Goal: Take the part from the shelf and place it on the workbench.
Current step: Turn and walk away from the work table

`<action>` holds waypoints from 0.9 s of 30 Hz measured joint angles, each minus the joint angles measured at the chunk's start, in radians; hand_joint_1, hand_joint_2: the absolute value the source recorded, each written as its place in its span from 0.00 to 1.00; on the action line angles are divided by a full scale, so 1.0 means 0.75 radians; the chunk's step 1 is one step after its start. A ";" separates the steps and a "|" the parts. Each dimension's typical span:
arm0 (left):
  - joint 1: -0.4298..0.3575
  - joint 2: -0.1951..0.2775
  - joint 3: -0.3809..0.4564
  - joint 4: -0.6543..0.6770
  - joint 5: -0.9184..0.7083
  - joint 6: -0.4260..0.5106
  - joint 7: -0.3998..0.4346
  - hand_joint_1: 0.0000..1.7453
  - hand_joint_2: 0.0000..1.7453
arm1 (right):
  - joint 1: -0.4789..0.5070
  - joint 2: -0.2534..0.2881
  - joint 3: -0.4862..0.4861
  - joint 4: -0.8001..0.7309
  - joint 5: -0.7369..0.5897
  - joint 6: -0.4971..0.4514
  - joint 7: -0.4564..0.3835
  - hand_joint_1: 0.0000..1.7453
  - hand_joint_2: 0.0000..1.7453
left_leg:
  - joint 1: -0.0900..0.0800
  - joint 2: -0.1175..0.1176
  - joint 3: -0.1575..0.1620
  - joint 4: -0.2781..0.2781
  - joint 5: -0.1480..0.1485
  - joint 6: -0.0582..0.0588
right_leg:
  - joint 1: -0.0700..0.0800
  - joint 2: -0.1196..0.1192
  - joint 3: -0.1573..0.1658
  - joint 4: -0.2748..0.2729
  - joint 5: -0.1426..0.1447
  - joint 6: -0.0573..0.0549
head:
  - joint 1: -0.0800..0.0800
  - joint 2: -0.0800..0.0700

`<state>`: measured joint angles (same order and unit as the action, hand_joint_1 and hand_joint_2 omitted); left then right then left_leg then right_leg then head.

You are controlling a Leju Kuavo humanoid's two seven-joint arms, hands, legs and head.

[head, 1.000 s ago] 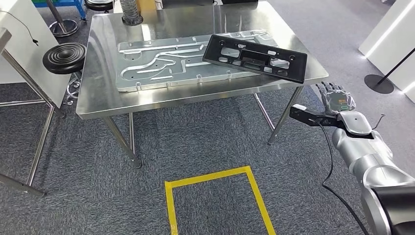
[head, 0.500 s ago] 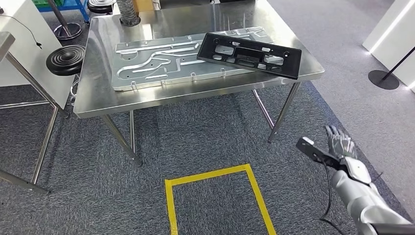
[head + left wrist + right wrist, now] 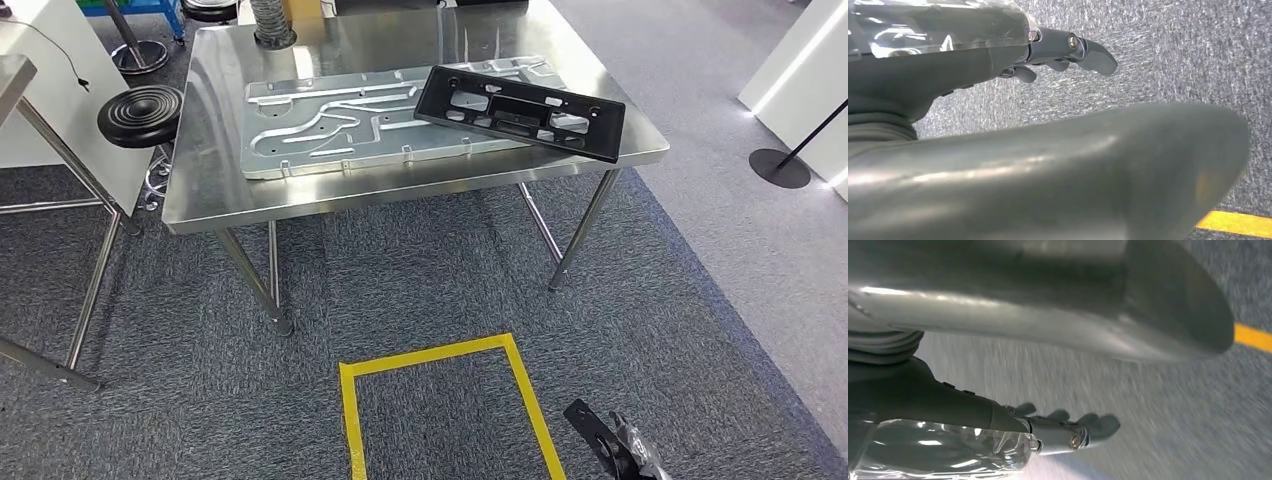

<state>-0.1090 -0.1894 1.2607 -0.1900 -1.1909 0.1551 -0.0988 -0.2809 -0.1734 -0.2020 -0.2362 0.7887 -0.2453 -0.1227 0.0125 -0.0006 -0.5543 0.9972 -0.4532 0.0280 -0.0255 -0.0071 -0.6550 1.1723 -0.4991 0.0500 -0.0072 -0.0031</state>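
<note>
Steel workbench (image 3: 200,200) fills the upper middle of the head view; on it we see the black part (image 3: 520,110) lying partly over a grey metal plate (image 3: 330,125), its right end near the table's edge. A black stool (image 3: 140,115) stands at upper left. Grey carpet (image 3: 420,270) and yellow tape (image 3: 440,360) lie below. Our left hand (image 3: 1068,50) and right hand (image 3: 1068,432) hang loosely spread, holding nothing.

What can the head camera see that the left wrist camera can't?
The head view alone shows the steel table, the black part lying on a silver plate, and a black stool. The left wrist view alone shows the left hand, its fingers stretched out, holding nothing. Both show the grey carpet and the yellow tape.
</note>
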 joint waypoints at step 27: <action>-0.005 -0.004 -0.015 0.000 -0.049 0.016 0.024 0.00 0.00 | 0.243 0.404 -0.554 0.053 -0.419 0.218 0.021 0.00 0.00 | -0.001 0.010 0.029 0.001 -0.029 -0.003 | 0.018 0.015 -0.060 0.140 -0.117 -0.013 | 0.000 0.000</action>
<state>-0.1125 -0.1922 1.2497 -0.1900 -1.2279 0.1671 -0.0809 -0.0988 0.1294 -0.6172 -0.1962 0.4748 -0.0819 -0.1073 0.0116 0.0066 -0.5327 0.9977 -0.4753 0.0259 -0.0119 0.0039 -0.7000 1.2771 -0.5870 0.0405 -0.0072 -0.0030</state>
